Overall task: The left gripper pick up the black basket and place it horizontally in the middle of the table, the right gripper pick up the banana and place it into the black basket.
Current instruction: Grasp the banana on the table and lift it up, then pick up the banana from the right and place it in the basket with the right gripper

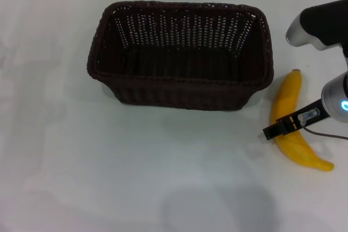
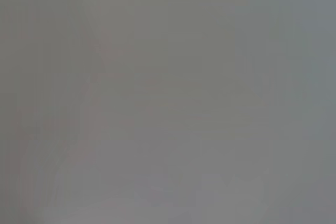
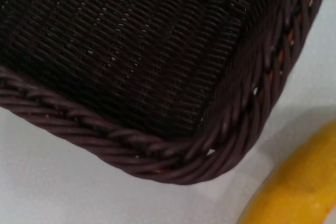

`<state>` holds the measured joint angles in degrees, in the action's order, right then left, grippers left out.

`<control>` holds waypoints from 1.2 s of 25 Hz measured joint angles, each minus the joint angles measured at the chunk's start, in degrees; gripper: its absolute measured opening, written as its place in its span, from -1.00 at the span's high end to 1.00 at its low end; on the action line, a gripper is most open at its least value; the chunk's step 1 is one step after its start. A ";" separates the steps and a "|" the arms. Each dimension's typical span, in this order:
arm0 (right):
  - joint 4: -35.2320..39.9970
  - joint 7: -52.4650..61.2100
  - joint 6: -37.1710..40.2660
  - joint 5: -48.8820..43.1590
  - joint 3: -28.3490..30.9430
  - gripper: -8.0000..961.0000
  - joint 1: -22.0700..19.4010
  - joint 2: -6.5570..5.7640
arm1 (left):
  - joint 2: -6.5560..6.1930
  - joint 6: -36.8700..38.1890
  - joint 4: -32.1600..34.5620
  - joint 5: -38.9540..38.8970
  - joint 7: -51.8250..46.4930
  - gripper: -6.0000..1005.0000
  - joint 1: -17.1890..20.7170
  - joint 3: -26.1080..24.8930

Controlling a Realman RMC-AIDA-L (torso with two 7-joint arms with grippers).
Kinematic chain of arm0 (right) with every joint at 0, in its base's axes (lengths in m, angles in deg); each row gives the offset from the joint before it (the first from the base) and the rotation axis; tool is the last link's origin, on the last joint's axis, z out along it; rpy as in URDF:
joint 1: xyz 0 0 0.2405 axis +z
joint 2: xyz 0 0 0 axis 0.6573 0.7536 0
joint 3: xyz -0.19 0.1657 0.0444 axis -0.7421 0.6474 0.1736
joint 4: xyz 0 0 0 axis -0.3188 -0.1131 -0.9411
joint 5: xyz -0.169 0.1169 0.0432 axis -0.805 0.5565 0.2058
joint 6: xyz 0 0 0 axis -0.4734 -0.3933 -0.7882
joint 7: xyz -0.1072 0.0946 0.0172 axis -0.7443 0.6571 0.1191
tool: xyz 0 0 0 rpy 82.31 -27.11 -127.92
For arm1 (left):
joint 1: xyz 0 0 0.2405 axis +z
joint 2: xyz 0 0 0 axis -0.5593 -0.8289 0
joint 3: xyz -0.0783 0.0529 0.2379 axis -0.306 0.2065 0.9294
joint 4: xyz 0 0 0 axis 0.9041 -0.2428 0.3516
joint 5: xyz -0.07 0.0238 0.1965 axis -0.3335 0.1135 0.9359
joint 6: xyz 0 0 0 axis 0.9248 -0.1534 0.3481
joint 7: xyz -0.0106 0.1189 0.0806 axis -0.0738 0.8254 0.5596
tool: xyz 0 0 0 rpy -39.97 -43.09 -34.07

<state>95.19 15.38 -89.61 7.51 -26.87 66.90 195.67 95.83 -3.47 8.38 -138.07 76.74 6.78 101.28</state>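
The black basket (image 1: 179,77) stands upright and lengthwise across the middle of the white table (image 1: 109,161), with nothing inside it. The yellow banana (image 1: 288,96) lies on the table just right of the basket's right end. My right gripper (image 1: 274,129), on the white arm with the blue light, reaches from the right edge across the banana's middle, low over it. The right wrist view shows the basket's near corner (image 3: 131,66) and a bit of the banana (image 3: 299,192). My left gripper is out of view; the left wrist view shows only plain grey.
The right arm's silver and black upper link (image 1: 321,25) hangs over the table's far right side. A soft shadow lies on the table near the front edge (image 1: 217,205).
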 joint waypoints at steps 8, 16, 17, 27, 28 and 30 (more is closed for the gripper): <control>-0.63 0.14 0.44 -1.26 -0.08 -0.42 -0.04 -0.12 | -0.36 0.10 0.14 -0.01 0.00 -0.73 -0.04 0.00; -1.05 0.45 1.08 -2.84 -0.03 -0.03 -0.33 -0.19 | -0.23 0.11 0.09 -0.01 0.00 -0.73 0.05 -0.01; -0.95 0.45 1.03 -3.25 0.15 -0.04 -0.46 -0.26 | -0.15 0.11 0.10 -0.01 0.00 -0.73 0.07 -0.02; 0.54 -5.56 1.29 -8.24 7.09 -0.08 -1.27 -0.49 | 0.05 0.03 -0.02 -0.27 -0.13 -0.73 0.07 -0.09; 0.64 -6.65 1.62 -9.23 8.67 -0.09 -1.17 -0.52 | 0.08 0.01 -0.01 -0.49 -0.15 -0.73 0.05 -0.09; 0.70 -9.98 3.37 -9.96 12.68 -0.10 -0.61 -0.50 | 0.09 0.00 -0.01 -0.83 -0.16 -0.73 -0.03 -0.08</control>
<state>95.90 5.40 -86.25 -2.44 -14.19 66.29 195.17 95.92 -3.47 8.37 -138.90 76.57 6.75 101.19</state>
